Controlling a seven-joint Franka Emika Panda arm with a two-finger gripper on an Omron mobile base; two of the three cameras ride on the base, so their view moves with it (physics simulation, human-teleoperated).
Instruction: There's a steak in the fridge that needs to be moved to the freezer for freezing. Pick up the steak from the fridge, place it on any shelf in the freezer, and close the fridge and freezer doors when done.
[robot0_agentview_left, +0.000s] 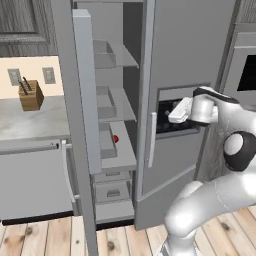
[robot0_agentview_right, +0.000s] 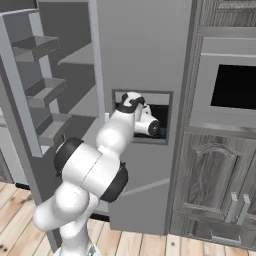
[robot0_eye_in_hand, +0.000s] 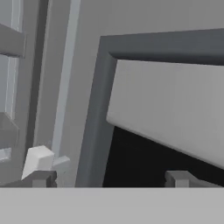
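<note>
At the bottom of the hand view the gripper (robot0_eye_in_hand: 109, 178) shows its two dark fingertips (robot0_eye_in_hand: 41, 178) set wide apart, one near the lower left and one at the lower right, with nothing between them. Just beyond them lies the dark-framed dispenser recess (robot0_eye_in_hand: 144, 162) of the nearly closed fridge door, its pale inner panel filling the upper right of that view and a black hollow beneath it. A pale vertical door edge (robot0_eye_in_hand: 65, 83) runs up the left part of the hand view.

In the left base view the white arm (robot0_agentview_left: 215, 200) climbs from the lower right, and its hand sits at centre right, right against the dispenser recess (robot0_agentview_left: 167, 117) of the nearly closed door (robot0_agentview_left: 190, 60). The handle (robot0_agentview_left: 151, 140) of that door hangs just left of the hand. In the right base view the arm (robot0_agentview_right: 90, 175) rises from the lower left, with the hand at the middle of the frame, in front of the same recess (robot0_agentview_right: 162, 125).

Left of the nearly closed door, the other door (robot0_agentview_left: 85, 90) stands swung open, its bins facing inward. Behind it are the grey shelves (robot0_agentview_left: 120, 105) of the open compartment. A small red thing (robot0_agentview_left: 115, 139), perhaps the steak, lies on the lower shelf, at the middle left of the frame; it is too small to tell for sure.

Farther off, at the upper left, a wooden knife block (robot0_agentview_left: 30, 95) stands on the counter (robot0_agentview_left: 30, 122). In the right base view an oven (robot0_agentview_right: 232, 85) sits in dark wooden cabinets (robot0_agentview_right: 215, 180) at the right.
</note>
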